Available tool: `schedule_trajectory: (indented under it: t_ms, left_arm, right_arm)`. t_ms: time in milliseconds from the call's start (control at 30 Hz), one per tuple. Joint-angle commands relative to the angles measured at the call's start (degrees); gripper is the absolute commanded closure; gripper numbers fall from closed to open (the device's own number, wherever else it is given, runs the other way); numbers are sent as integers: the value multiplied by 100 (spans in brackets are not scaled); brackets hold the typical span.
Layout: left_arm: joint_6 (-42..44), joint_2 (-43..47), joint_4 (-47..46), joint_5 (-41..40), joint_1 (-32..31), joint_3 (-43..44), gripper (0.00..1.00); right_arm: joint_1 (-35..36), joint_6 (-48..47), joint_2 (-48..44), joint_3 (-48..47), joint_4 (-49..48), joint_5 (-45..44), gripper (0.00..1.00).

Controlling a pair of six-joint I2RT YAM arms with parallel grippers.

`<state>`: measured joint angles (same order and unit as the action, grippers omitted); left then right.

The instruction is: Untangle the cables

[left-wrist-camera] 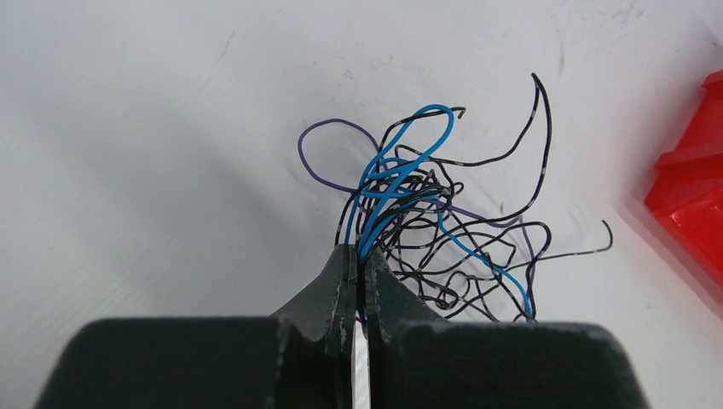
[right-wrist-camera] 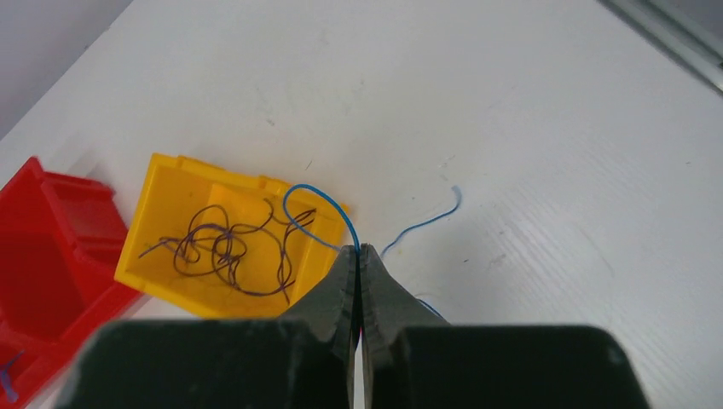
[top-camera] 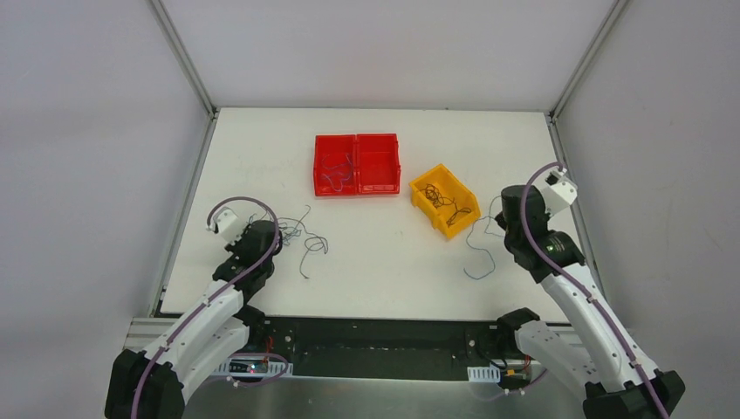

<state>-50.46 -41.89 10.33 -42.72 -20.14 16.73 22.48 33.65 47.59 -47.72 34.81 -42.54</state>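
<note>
A tangle of blue, purple and black cables (left-wrist-camera: 426,204) lies on the white table; in the top view the tangle (top-camera: 301,237) is left of centre. My left gripper (left-wrist-camera: 362,256) is shut on several strands at its near edge, and shows in the top view (top-camera: 272,232) too. My right gripper (right-wrist-camera: 360,249) is shut on a single blue cable (right-wrist-camera: 317,192) that loops over the corner of the yellow bin (right-wrist-camera: 170,183). In the top view this cable (top-camera: 478,253) trails down from the right gripper (top-camera: 501,220) onto the table.
The yellow bin (top-camera: 425,186) holds several dark purple cables (right-wrist-camera: 222,247). A red two-compartment bin (top-camera: 377,163) stands to the left of it, with a few cables (top-camera: 335,171) in its left compartment. The red bin also shows in the left wrist view (left-wrist-camera: 691,204) at the right edge.
</note>
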Motion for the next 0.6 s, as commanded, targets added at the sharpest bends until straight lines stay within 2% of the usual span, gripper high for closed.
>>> schedule_trajectory:
  t_ms: [0,133,233,367,567]
  left_arm:
    - [670,-137,-348,607,28,338,100]
    - [1320,-225,-868,1540,27,332,100]
    - [1559,-234,-1151,1962,28,269,100]
    - [1677,-192,-1249,2109,28,230,100]
    - [1697,-82,-1296,2134,28,166,98]
  right_arm:
    - [-13,-792,-293,147,-741,1438,100]
    - [-1,-1267,-529,26,-1015,2515,100]
    - [35,-1475,-366,-373,-814,3200,100]
    - [182,-1550,90,-950,-468,3904,100]
    - [638,-1630,542,-1697,-589,4182,100]
